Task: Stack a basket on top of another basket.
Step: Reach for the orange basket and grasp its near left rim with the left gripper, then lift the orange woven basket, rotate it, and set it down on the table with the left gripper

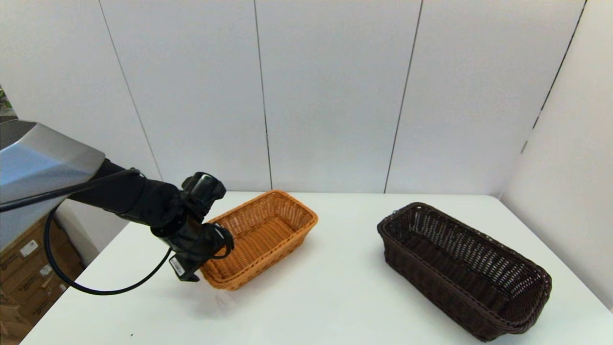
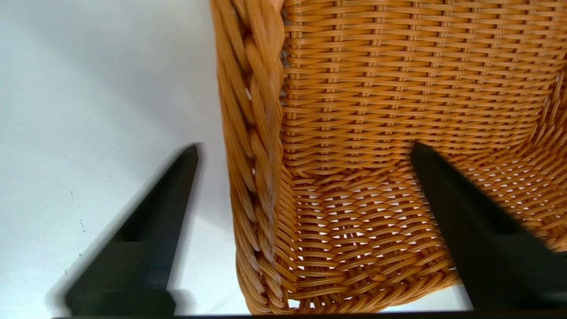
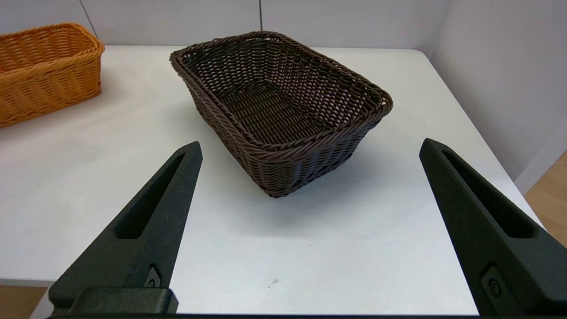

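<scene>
Left gripper [image 2: 303, 148] jaws apart straddle the orange-tan basket [image 1: 261, 237] rim; dark basket [image 1: 462, 268] well apart; right gripper [image 3: 310, 148] jaws apart.

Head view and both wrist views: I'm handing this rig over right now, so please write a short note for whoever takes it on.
Left gripper: open, straddling the near-left rim of the orange-tan basket, one finger inside, one outside; not closed.
Right gripper: open, back from the table edge, facing the dark brown basket.
Both baskets sit apart on the white table.
Done: nothing stacked.
Left: grasp, lift, stack.
</scene>
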Robot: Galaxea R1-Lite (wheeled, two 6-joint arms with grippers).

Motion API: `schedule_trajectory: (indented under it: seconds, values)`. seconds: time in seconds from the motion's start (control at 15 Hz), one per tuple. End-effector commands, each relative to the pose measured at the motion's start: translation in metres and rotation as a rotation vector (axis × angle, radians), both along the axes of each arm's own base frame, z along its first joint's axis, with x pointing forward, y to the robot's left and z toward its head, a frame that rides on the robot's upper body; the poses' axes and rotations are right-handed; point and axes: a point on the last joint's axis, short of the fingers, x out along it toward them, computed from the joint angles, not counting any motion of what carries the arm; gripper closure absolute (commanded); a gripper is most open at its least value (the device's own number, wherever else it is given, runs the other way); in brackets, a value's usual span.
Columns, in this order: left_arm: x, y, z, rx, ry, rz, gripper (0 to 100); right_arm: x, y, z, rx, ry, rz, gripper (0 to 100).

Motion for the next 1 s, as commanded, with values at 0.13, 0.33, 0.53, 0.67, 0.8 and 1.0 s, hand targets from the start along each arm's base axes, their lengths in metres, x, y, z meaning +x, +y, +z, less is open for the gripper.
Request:
schedule_trajectory:
  seconds: [0.13,0.33,0.53,0.67,0.8,1.0]
  values:
    - [0.0,-0.001,0.0,-0.021,0.006,-0.001,100,0.0,0.0,0.0,0.0,0.002,0.0,0]
    - [-0.001,-0.001,0.002,-0.035,0.013,-0.009,100,0.0,0.0,0.0,0.0,0.002,0.0,0]
    - [-0.003,-0.001,0.002,-0.038,0.019,-0.01,100,0.0,0.0,0.0,0.0,0.002,0.0,0]
    - [-0.005,0.0,0.006,-0.04,0.013,-0.01,100,0.0,0.0,0.0,0.0,0.001,0.0,0]
    - [-0.006,0.0,0.01,-0.04,0.01,-0.01,100,0.0,0.0,0.0,0.0,0.002,0.0,0]
    - [-0.012,0.001,0.03,-0.094,-0.033,-0.027,100,0.0,0.0,0.0,0.0,0.002,0.0,0]
